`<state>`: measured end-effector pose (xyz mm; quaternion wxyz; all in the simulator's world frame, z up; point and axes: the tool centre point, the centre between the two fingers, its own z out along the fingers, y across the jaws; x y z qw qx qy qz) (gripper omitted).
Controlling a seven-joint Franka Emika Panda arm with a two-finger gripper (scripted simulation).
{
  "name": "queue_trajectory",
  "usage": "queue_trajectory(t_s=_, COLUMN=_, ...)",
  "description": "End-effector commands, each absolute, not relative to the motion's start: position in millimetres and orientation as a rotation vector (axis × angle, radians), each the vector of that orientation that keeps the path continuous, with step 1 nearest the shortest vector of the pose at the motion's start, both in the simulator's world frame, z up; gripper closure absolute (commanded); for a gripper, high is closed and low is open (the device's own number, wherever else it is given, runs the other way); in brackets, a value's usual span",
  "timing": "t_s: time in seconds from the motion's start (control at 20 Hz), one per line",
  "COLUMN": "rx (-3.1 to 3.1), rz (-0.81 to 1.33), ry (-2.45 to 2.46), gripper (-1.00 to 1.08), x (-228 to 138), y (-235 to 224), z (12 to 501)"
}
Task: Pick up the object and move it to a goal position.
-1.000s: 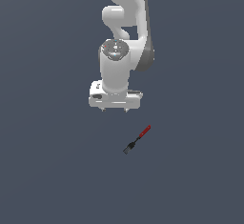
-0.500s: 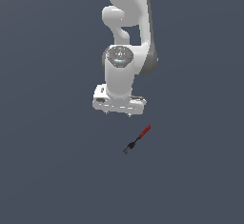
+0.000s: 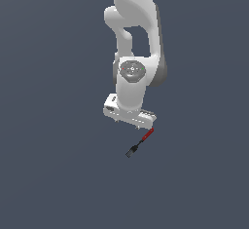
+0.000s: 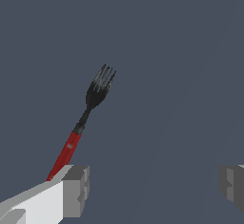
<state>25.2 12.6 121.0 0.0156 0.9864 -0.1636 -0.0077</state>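
Observation:
The object, a tiny fork [image 3: 140,143] with a red handle and dark tines, lies flat on the grey floor. In the exterior view my gripper's white hand [image 3: 129,112] hovers just above the handle's end, its fingertips just showing under the hand. The wrist view shows the fork [image 4: 85,117] lying slantwise, its red handle running behind one grey fingertip [image 4: 75,191]. The other fingertip [image 4: 232,185] stands far off across a wide gap. My gripper [image 4: 154,188] is open and holds nothing.
A plain dark grey floor [image 3: 53,164] stretches all around the fork and arm. The white arm [image 3: 133,38] rises behind the hand toward the top of the exterior view.
The hand has come lower and moved toward the exterior view's right, closing on the fork's handle. The fork has stayed in place.

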Motion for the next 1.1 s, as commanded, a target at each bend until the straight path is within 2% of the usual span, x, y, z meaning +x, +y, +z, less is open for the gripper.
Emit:
queue_trajectory(t_s=0.0, rx=3.056, rz=-0.020, ry=-0.602, gripper=-0.92, x=31, y=21, z=113)
queue_trajectory(t_s=1.05, rx=2.909, rz=-0.001, ry=-1.183, gripper=-0.92, x=58, y=79, z=60)
